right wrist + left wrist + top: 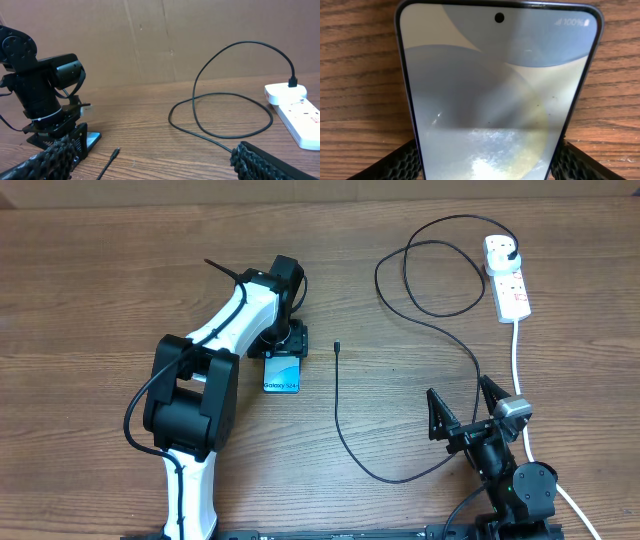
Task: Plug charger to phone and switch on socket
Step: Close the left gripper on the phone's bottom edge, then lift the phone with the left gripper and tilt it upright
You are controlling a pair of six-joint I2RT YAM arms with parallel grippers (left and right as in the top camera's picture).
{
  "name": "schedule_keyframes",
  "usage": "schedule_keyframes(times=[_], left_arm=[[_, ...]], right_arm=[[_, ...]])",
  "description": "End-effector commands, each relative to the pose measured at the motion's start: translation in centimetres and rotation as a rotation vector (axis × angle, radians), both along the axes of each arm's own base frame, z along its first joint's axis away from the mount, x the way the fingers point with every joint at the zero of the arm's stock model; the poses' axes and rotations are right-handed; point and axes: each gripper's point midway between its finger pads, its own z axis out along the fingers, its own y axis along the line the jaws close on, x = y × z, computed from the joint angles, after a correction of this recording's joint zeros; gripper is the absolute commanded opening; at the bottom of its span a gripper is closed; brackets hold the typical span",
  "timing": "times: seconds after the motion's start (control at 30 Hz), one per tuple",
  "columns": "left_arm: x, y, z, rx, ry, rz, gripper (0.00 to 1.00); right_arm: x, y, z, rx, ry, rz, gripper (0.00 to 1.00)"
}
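The phone [283,377] lies flat on the wooden table, its "Galaxy S24+" edge toward me. My left gripper [285,345] sits over its far end, and in the left wrist view the phone [495,85] fills the frame. The gripper's [485,162] two black pads press against the phone's long edges. The charger is a thin black cable [345,435]. Its connector tip [338,347] lies loose just right of the phone, and its plug [513,252] sits in the white socket [508,280] at far right. My right gripper [465,418] is open and empty, and my left gripper shows in the right wrist view [152,152] behind the tip [116,151].
The charger cable makes two loops [430,275] left of the socket, then runs down in a curve in front of my right gripper. The socket's thick white lead [517,365] runs toward the near edge past the right arm. A cardboard wall [175,40] backs the table.
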Motion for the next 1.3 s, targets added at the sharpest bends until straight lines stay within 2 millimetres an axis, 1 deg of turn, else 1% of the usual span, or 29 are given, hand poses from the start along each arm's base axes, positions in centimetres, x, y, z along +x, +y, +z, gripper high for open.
schedule_keyframes(times=[0.0,0.1,0.3,0.4,0.77,0.87,0.93,1.03,1.07,1.13,1.23,1.27], left_arm=[[-0.8,1.0,-2.0,0.056,0.038,-0.007,0.7],[-0.8,1.1,-2.0,0.062,0.035,-0.007,0.67],[-0.6,1.5,-1.9,0.082,0.027,-0.007,0.67],[-0.3,1.4,-1.4,0.081,0.023,-0.008,0.67],[1.6,0.7,2.4,0.07,-0.008,-0.006,0.66],[1.8,0.6,3.1,0.069,-0.011,-0.006,0.66],[1.7,0.6,3.1,0.07,-0.01,-0.006,0.65],[1.6,0.7,3.1,0.071,-0.006,-0.006,0.59],[1.6,0.7,3.1,0.072,-0.004,-0.006,0.54],[1.6,0.7,3.1,0.072,-0.003,-0.006,0.5],[1.6,0.7,3.1,0.072,-0.003,-0.006,0.37],[1.6,0.7,3.1,0.072,-0.004,-0.006,0.29]], right_arm=[[0.0,0.1,-0.2,0.002,-0.002,0.004,1.0],[0.0,0.1,-0.2,0.002,-0.002,0.004,1.0],[0.0,0.1,-0.2,0.002,-0.002,0.004,1.0],[0.0,0.1,-0.2,0.002,-0.002,0.004,1.0],[0.0,0.1,-0.2,0.002,-0.002,0.004,1.0],[0.0,0.1,-0.2,0.002,-0.002,0.004,1.0],[0.0,0.1,-0.2,0.002,-0.002,0.004,1.0],[0.0,0.1,-0.2,0.002,-0.002,0.004,1.0],[0.0,0.1,-0.2,0.002,-0.002,0.004,1.0],[0.0,0.1,-0.2,0.002,-0.002,0.004,1.0],[0.0,0.1,-0.2,0.002,-0.002,0.004,1.0],[0.0,0.1,-0.2,0.002,-0.002,0.004,1.0]])
